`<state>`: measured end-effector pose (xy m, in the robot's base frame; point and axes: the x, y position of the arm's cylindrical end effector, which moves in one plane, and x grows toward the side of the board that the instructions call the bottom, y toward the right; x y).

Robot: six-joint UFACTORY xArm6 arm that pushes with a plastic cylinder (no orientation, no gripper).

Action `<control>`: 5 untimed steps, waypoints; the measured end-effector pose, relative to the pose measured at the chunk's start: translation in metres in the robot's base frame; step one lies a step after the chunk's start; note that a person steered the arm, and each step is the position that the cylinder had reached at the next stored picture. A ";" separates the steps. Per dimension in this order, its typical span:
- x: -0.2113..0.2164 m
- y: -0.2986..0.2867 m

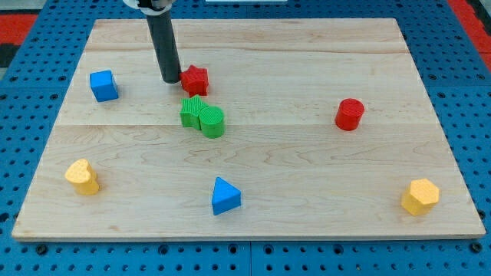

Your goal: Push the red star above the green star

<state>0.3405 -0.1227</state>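
The red star [195,79] lies on the wooden board, left of centre near the view's top. The green star [192,112] lies just below it, a small gap apart. A green round block [212,121] touches the green star on its right. My tip [170,80] stands on the board just left of the red star, touching or almost touching its left side. The dark rod rises from there toward the view's top.
A blue cube [103,85] is at the left. A red cylinder [350,114] is at the right. A yellow block [83,176] is at the lower left, a blue triangle [225,195] at bottom centre, a yellow hexagon [420,196] at the lower right.
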 end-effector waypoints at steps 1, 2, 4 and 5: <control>-0.051 -0.007; -0.042 0.052; -0.013 0.058; -0.013 0.028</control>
<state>0.3276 -0.0948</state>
